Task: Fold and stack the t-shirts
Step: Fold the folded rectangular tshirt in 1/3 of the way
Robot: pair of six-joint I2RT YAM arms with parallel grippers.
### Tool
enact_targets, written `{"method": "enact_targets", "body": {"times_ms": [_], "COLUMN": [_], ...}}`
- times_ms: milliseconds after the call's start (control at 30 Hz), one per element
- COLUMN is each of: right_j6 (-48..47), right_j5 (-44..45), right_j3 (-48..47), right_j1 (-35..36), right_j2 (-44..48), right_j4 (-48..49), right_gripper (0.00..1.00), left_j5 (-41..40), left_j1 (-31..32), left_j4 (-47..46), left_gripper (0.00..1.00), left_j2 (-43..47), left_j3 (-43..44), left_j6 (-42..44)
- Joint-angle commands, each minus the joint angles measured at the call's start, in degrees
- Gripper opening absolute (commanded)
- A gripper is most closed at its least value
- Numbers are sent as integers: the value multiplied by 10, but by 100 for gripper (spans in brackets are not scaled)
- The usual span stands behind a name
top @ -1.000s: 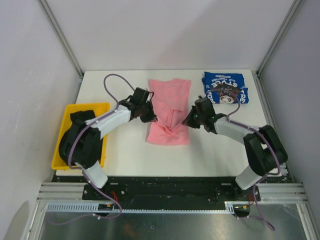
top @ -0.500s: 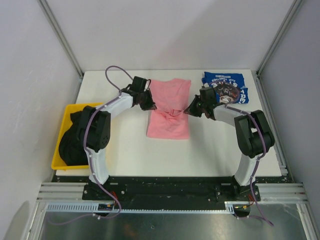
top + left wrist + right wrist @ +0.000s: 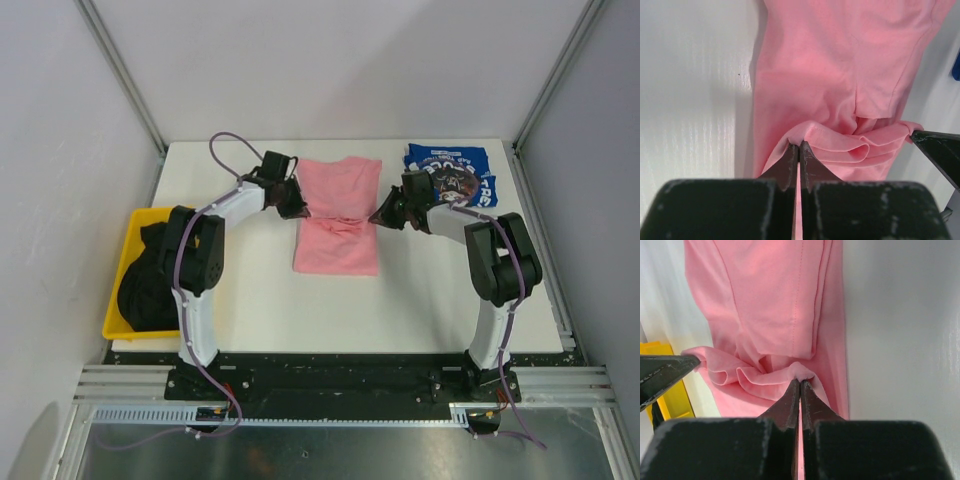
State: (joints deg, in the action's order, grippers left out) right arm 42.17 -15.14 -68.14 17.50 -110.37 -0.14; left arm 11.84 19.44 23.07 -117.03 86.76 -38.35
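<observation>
My left jaws clamp pink tee (image 3: 340,180) at left edge, right jaws at right edge; bunched fold spans between; long axis runs away from me.

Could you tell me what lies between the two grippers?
A bunched fold of the pink t-shirt spans from the left gripper to the right gripper, both shut on it; the top view shows it.
</observation>
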Motion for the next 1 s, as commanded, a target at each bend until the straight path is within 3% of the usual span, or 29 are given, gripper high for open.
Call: {"method": "enact_targets", "body": {"times_ms": [0, 467, 533, 600, 700, 767, 867, 967], "right_j6": [-12, -17, -21, -27, -41, -51, -66, -84], "right_j5": [-5, -5, -5, -2, 7, 16, 37, 66], "right_j3": [-30, -53, -64, -77, -97, -105, -109, -108], "right_j1": [-8, -13, -14, -14, -13, -12, -3, 19], "right_j2": [-9, -27, -30, -31, -26, -17, 7, 27], "right_j4": [11, -7, -22, -37, -63, -77, -99, -131], "right_gripper": [0, 0, 4, 16, 36, 43, 45, 41], "left_j5": [11, 16, 16, 18, 29, 24, 14, 16], "left_j1": [-9, -19, -23, -30, -38, -40, -41, -30], "left_j4": [-10, -10, -11, -11, -11, -10, -11, -10], "left_gripper": [0, 0, 3, 13, 49, 62, 64, 49], "left_j2": [-8, -19, -19, -15, -1, 20, 58, 88], "left_j3": [28, 40, 41, 42, 46, 38, 9, -27], "left_j6": [20, 28, 32, 38, 59, 73, 75, 76]}}
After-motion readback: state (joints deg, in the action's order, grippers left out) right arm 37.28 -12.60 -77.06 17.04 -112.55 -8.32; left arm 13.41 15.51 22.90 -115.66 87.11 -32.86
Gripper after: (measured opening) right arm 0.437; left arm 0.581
